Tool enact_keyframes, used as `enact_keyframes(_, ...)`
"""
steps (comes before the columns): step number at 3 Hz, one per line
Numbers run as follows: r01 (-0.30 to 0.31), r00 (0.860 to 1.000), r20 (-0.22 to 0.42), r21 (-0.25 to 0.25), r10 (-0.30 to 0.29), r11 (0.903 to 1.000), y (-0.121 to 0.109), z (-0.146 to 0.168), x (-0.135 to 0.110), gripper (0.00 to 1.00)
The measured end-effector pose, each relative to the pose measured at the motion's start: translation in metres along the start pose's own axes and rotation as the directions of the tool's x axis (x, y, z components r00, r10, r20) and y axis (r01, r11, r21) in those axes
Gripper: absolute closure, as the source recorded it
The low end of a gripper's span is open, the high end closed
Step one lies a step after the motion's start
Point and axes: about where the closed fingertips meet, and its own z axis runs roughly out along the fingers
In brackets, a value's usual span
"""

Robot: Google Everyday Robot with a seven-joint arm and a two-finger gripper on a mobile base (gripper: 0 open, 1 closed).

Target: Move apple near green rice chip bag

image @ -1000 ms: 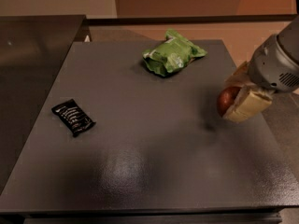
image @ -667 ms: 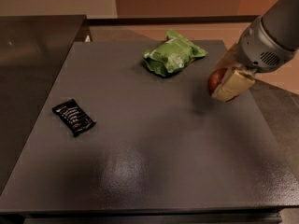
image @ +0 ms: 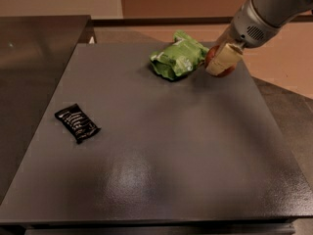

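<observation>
The green rice chip bag lies puffy and wrinkled near the far edge of the dark grey table. Just to its right, my gripper is shut on the red apple, which shows only partly behind the cream-coloured fingers. The apple sits low over the table, close beside the bag's right end. The arm comes in from the upper right.
A small black wrapper with white print lies at the left of the table. A second dark surface adjoins the table on the left. The table's right edge runs just past the gripper.
The gripper has carried the apple from the table's right side up and leftward, from well apart from the green bag to right beside it.
</observation>
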Motion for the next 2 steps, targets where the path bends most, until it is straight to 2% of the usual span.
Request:
enact_keyframes(1, -0.053, 0.999, 0.012, 0.007, 0.053, 0.9986, -0.029, 0.019, 0.0, 1.0)
enact_keyframes(2, -0.096, 0.995, 0.017, -0.006, 0.096, 0.9953, -0.044, 0.038, 0.008, 1.0)
